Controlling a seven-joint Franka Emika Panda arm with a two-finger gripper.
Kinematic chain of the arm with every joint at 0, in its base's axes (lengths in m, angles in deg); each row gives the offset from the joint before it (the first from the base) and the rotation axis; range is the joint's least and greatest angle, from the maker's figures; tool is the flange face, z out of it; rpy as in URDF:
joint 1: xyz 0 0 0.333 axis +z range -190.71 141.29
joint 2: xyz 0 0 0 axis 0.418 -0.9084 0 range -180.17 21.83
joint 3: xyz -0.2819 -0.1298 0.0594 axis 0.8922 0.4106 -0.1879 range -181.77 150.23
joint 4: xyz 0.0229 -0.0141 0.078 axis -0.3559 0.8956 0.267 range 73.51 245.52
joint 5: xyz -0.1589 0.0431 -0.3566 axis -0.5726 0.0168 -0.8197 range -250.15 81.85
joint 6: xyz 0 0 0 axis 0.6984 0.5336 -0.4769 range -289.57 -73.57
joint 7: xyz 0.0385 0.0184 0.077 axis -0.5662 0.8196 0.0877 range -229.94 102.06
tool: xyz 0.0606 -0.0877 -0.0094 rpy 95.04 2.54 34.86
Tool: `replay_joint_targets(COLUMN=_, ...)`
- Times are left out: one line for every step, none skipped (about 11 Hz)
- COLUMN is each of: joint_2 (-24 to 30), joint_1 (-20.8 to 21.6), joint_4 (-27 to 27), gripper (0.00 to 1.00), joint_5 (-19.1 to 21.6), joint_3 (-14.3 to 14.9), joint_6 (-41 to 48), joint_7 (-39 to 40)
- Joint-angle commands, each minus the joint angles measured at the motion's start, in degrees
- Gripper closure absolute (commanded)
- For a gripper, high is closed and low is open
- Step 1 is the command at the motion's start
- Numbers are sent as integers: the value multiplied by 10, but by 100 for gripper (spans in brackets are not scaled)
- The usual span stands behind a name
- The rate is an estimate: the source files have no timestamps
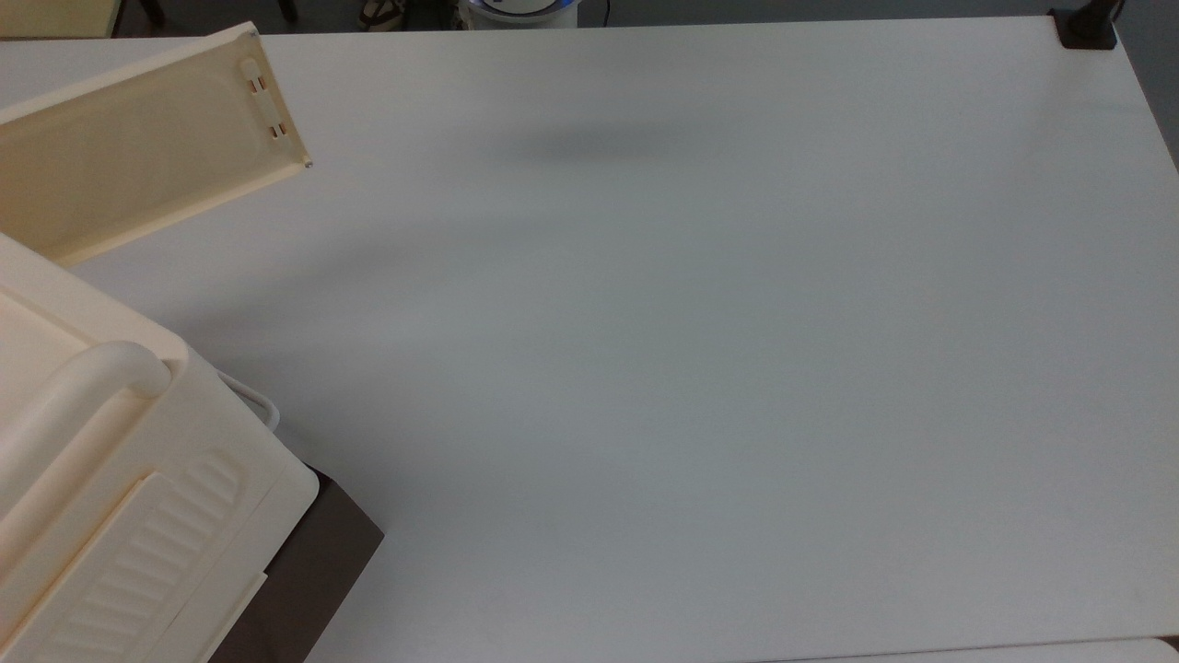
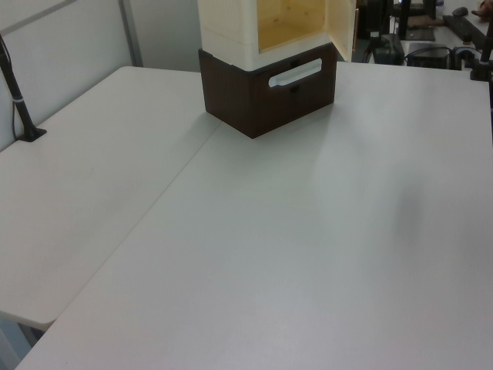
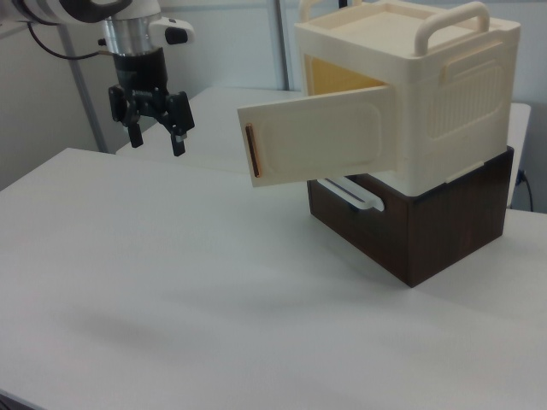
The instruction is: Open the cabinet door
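Right view: cabinet door (image 3: 316, 137) swung open, end effector (image 3: 157, 138) spread, empty

The large cream plastic cabinet (image 1: 120, 497) with the thick bar handle is cut by the left and bottom edges of the top view, and its top is cut by the upper edge of the left view. The thin cream-yellow door panel (image 1: 138, 138) is cut at its hinge side by the top view's left edge. In the right view the robot arm above the black two-finger gripper (image 3: 155, 139) runs out at the upper left corner.

1. A broad white matte table (image 1: 700, 350) spreads under soft, even light.
2. A black clamp base (image 1: 1087, 28) grips the table's far corner.
3. Pale partition walls (image 2: 69, 46) stand behind the table.
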Motion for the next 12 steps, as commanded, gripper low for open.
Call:
replay_joint_targets(joint_2=-8, joint_1=-20, joint_4=5, gripper=0, joint_5=0, joint_3=10, joint_6=-35, joint_7=-14)
replay_joint_targets(joint_2=-12, joint_1=-22, joint_4=5, gripper=0, joint_5=-1, joint_3=10, joint_6=-51, joint_7=-23)
replay_joint_targets(joint_2=-16, joint_1=-23, joint_4=5, gripper=0, joint_5=-2, joint_3=10, joint_6=-67, joint_7=-37)
replay_joint_targets(joint_2=-17, joint_1=-26, joint_4=5, gripper=0, joint_5=-3, joint_3=10, joint_6=-74, joint_7=-43)
replay_joint_targets(joint_2=-16, joint_1=-28, joint_4=9, gripper=0, joint_5=-6, joint_3=10, joint_6=-74, joint_7=-43)
replay_joint_targets(joint_2=-14, joint_1=-36, joint_4=7, gripper=0, joint_5=-6, joint_3=10, joint_6=-71, joint_7=-38)
replay_joint_targets(joint_2=-12, joint_1=-44, joint_4=5, gripper=0, joint_5=-3, joint_3=10, joint_6=-71, joint_7=-36)
replay_joint_targets(joint_2=-11, joint_1=-50, joint_4=4, gripper=0, joint_5=-1, joint_3=11, joint_6=-72, joint_7=-36)
replay_joint_targets(joint_2=-5, joint_1=-54, joint_4=5, gripper=0, joint_5=-1, joint_3=11, joint_6=-68, joint_7=-33)
replay_joint_targets(joint_2=-3, joint_1=-55, joint_4=5, gripper=0, joint_5=-1, joint_3=12, joint_6=-67, joint_7=-30)
replay_joint_targets(joint_2=-3, joint_1=-55, joint_4=5, gripper=0, joint_5=-1, joint_3=12, joint_6=-67, joint_7=-36)
replay_joint_targets(joint_2=0, joint_1=-59, joint_4=5, gripper=0, joint_5=-1, joint_3=12, joint_6=-67, joint_7=-34)
